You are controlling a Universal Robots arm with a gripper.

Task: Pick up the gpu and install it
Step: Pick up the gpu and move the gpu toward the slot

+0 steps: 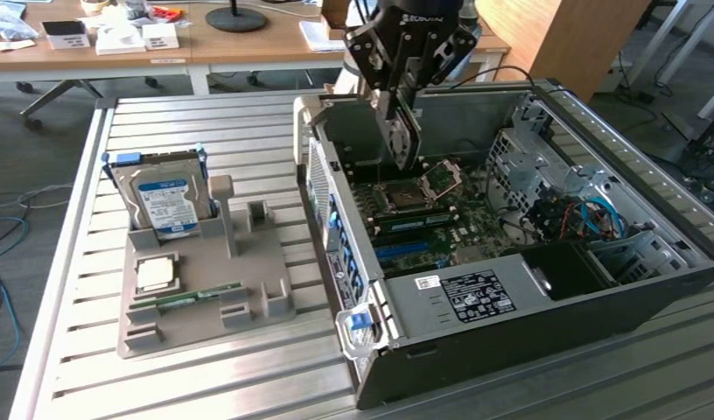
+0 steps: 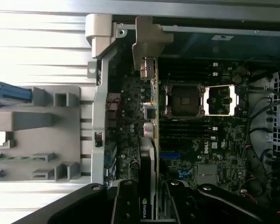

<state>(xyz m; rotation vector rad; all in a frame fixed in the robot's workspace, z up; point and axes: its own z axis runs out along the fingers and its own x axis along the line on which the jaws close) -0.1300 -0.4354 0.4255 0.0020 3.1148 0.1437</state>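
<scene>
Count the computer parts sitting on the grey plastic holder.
3: silver hard drive with blue-white label, upright; square silver chip flat before it; narrow green RAM stick beside the chip. None looks hidden.

Hard drive point(image 1: 164, 203) upright in grey holder point(image 1: 206, 319), RAM stick point(image 1: 193, 296), slatted table point(image 1: 182, 118)

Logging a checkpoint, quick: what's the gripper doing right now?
Gripper: closed on the thin green-and-black gpu card with silver metal bracket, held over the open black computer case.
</scene>
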